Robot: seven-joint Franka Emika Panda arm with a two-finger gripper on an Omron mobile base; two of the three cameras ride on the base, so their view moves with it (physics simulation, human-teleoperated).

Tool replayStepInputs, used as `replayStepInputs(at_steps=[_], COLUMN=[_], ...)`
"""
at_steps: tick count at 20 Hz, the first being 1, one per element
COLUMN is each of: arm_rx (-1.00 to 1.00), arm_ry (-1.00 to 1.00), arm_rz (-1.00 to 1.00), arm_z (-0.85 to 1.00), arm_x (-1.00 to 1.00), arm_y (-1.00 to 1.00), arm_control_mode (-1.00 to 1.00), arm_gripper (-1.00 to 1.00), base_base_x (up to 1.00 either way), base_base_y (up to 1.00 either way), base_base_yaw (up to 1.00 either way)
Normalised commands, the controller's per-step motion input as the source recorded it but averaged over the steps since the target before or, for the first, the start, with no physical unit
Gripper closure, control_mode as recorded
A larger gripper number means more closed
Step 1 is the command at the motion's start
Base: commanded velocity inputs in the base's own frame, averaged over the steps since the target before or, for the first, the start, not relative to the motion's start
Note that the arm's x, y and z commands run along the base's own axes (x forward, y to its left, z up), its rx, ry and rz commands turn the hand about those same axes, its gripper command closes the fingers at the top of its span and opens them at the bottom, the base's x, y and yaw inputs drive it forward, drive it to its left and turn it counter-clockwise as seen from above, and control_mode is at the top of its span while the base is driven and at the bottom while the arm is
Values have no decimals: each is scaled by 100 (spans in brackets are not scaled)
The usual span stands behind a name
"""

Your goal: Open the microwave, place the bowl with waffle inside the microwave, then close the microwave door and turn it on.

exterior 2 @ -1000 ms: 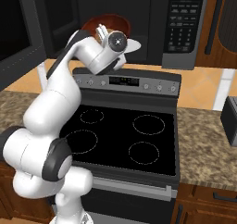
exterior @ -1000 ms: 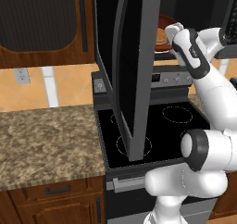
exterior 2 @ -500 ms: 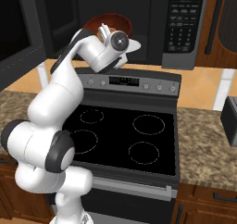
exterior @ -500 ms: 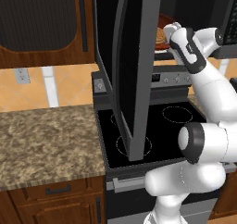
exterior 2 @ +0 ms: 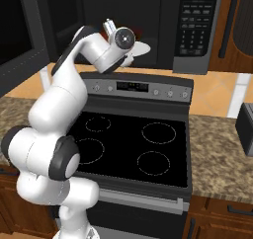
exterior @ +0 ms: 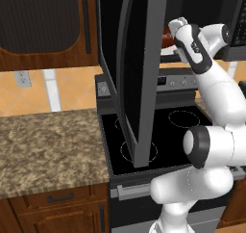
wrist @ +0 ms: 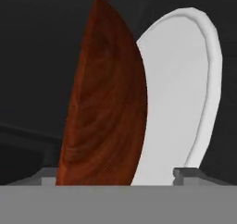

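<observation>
The microwave [exterior 2: 197,25] hangs above the stove with its door [exterior: 139,78] swung wide open toward me. My gripper [wrist: 115,172] reaches into the cavity, its fingertips [wrist: 184,173] far apart and open. The reddish-brown bowl [wrist: 104,107] is seen edge-on between them, close to the left fingertip and resting against the white turntable [wrist: 178,98]. The hand view is rolled, so both appear upright. A sliver of the bowl [exterior: 166,37] shows behind the door edge, and another sliver of the bowl [exterior 2: 140,33] shows above the turntable [exterior 2: 142,48]. The waffle is hidden.
The black glass-top stove [exterior 2: 143,139] lies directly below the arm. Granite counter [exterior: 48,140] runs to the left, and wooden cabinets [exterior: 43,30] hang above it. The open door juts out over the stove's left burners. The microwave's button panel [exterior 2: 195,33] is to the right of the cavity.
The hand has pushed further into the microwave cavity. The bowl, plainly visible above the hand before, is now mostly hidden behind it in the right base view.
</observation>
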Motion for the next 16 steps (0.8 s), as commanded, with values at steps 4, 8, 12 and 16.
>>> replayStepInputs(at_steps=[4,8,12,16], arm_rx=[0,7,23,22], arm_ry=[-33,-15,0,6], arm_rz=[0,0,0,0], arm_z=[9,29,49,54], arm_x=[-1,-71,-100,-100], arm_y=[0,-15,-35,-40], arm_control_mode=[-100,-100,-100,-100], arm_gripper=[-100,-100,-100,-100], base_base_x=[0,0,0,0], base_base_y=[0,0,0,0], base_base_yaw=[0,0,0,0])
